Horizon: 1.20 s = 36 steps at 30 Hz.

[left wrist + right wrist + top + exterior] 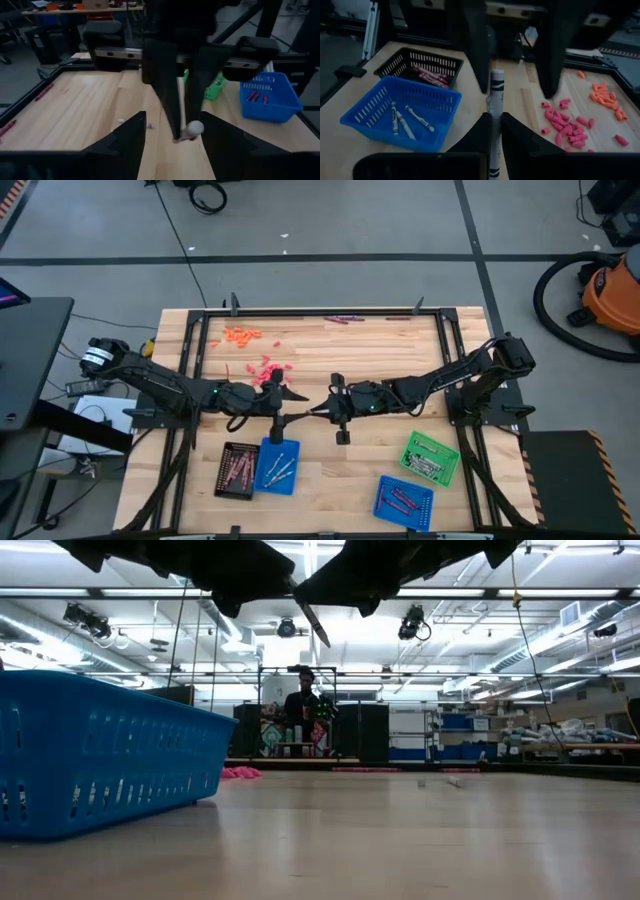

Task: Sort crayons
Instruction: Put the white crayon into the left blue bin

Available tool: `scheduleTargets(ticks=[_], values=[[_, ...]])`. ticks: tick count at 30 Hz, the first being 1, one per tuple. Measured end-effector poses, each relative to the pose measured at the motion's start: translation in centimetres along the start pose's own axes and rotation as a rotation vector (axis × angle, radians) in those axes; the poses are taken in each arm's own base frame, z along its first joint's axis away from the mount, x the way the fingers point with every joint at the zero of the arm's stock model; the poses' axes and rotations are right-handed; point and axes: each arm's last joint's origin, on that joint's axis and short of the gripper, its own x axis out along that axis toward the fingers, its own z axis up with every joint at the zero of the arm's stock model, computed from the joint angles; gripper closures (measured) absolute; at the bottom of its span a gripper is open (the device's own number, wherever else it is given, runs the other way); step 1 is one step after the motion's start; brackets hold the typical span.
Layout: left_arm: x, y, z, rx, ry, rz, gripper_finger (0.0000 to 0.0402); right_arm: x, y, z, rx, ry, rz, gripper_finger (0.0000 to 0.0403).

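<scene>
1. High view: the two arms meet over the middle of the table, the left gripper [300, 396] and right gripper [320, 406] tip to tip above bare wood. The blue tray [278, 465] of silver-grey crayons and the black tray [238, 470] lie nearer, to the left. If the crayon slips here, it would likely land on the table outside any tray, and it could roll.

2. Low view: both grippers hang as dark shapes high over the table. The blue tray's wall stands close at the left and a red-pink pile [240, 772] lies far back. A drop from this height could bounce the crayon away.

3. Left wrist view: the left gripper's fingers [131, 140] are spread, with the right gripper's closed fingers and the crayon between them. The gap is crowded. If the left fingers close off-centre, they may pinch the other gripper's fingers instead of the crayon, or knock it askew.

4. Right wrist view: the right gripper pinches a silver-grey crayon [496, 95] near its far end, so only a short piece of it sticks out towards the left gripper's spread fingers.
   - Letting go before the left gripper has a firm hold would drop it.
   - Holding on too long while the arms part could snap the crayon or twist it loose.
   - A crooked hand-over could later miss the blue tray.
</scene>
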Motion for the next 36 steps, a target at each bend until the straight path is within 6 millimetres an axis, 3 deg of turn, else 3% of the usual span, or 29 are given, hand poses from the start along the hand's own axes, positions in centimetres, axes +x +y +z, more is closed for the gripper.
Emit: scheduleTargets(ticks=[16, 30, 36], values=[[0.93, -0.07, -0.36, 0.016, -0.028, 0.0, 0.0214, 0.0, -0.01, 0.16, 0.003, -0.015, 0.0, 0.0366], [0.93, -0.12, -0.36, 0.035, -0.028, -0.008, 0.0371, 0.0, -0.03, 0.15, 0.005, -0.014, -0.003, 0.0366], [0.92, -0.09, -0.34, 0.023, -0.028, -0.002, 0.0376, 0.0, -0.06, 0.13, 0.016, -0.012, -0.016, 0.0361]])
